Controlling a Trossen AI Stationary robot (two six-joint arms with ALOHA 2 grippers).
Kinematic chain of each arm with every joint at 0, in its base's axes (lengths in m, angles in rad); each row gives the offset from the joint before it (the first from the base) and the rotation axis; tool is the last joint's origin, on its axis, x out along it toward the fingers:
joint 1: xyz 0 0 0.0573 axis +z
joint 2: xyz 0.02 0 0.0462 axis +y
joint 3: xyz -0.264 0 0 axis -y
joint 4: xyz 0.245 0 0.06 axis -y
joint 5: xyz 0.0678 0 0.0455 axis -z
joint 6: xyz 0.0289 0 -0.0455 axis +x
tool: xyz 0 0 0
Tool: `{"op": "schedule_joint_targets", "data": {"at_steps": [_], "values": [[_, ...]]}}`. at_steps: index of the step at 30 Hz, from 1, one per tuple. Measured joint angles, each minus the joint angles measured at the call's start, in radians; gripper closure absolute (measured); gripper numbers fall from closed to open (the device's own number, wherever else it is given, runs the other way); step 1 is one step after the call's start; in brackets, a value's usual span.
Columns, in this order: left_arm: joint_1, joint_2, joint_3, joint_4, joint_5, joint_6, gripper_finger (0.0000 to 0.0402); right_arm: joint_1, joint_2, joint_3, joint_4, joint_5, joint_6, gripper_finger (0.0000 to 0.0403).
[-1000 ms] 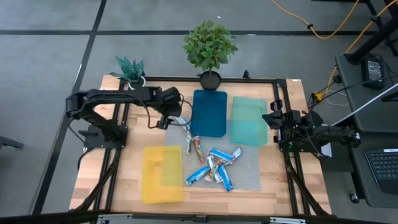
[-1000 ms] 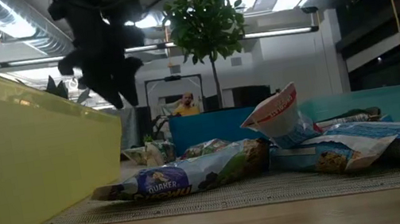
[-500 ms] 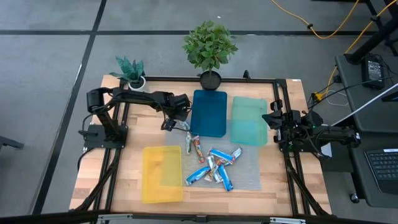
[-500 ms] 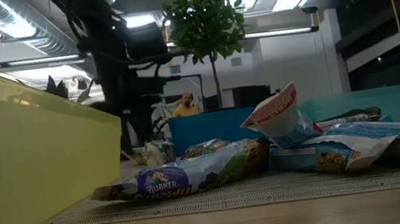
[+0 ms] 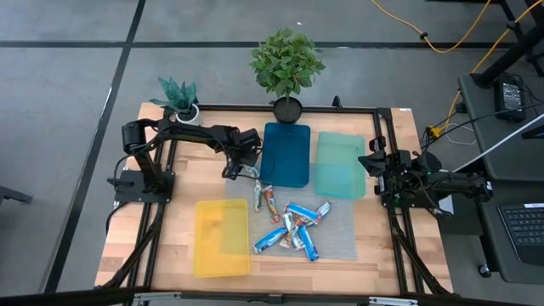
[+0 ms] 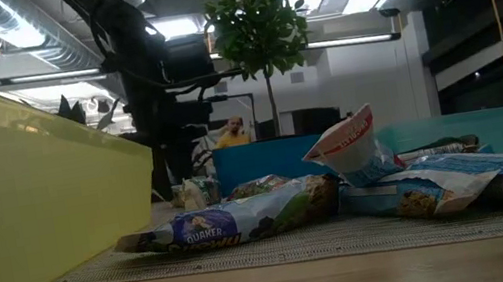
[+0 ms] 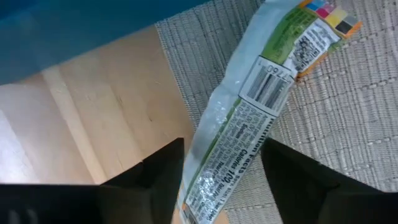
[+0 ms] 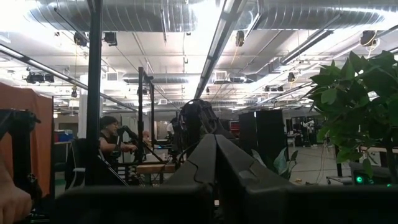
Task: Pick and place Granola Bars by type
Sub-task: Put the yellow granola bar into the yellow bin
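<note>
Straddling: the left pincer (image 7: 221, 180) stands over one granola bar (image 7: 261, 106), a dark finger on either side of the wrapper — fingers apart, not visibly pressing it.
Bar appearance: silver-white shiny wrapper, green band along one edge, barcode and printed text facing up, small coloured squares at the far end.
Bar location: on the grey woven mat (image 7: 348, 124) at its edge, near end reaching over the bare wooden bench (image 7: 93, 124), just beside the dark blue tray (image 5: 286, 153).
Bar axis: in the high view the bar (image 5: 256, 189) lies roughly along the bench's depth, slightly tilted, its far end toward the pile.
Other bars: a loose pile of blue and silver-white bars (image 5: 296, 229) on the mat, between the yellow tray (image 5: 222, 237) and the teal tray (image 5: 339, 166).
Change from earlier: a second ago the left arm was bent and farther from the blue tray — it now reaches further along the bench's back edge, pincer (image 5: 241, 161) lower over the bar and fingers narrowed.
Right pincer: fingers together, parked at the bench's right edge (image 5: 381, 174), unchanged.
</note>
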Motion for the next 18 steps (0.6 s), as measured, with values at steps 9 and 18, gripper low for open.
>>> {"op": "schedule_joint_targets", "data": {"at_steps": [9, 18], "values": [[0.0, 0.0, 0.0, -0.005, -0.002, -0.036, 0.0328, 0.0, 0.0, 0.0, 0.0, 0.0, -0.002, 0.0393], [0.003, -0.097, 0.0, -0.176, -0.066, -0.103, 0.0391, 0.0, 0.0, 0.0, -0.001, 0.0, -0.002, 0.0393]]}}
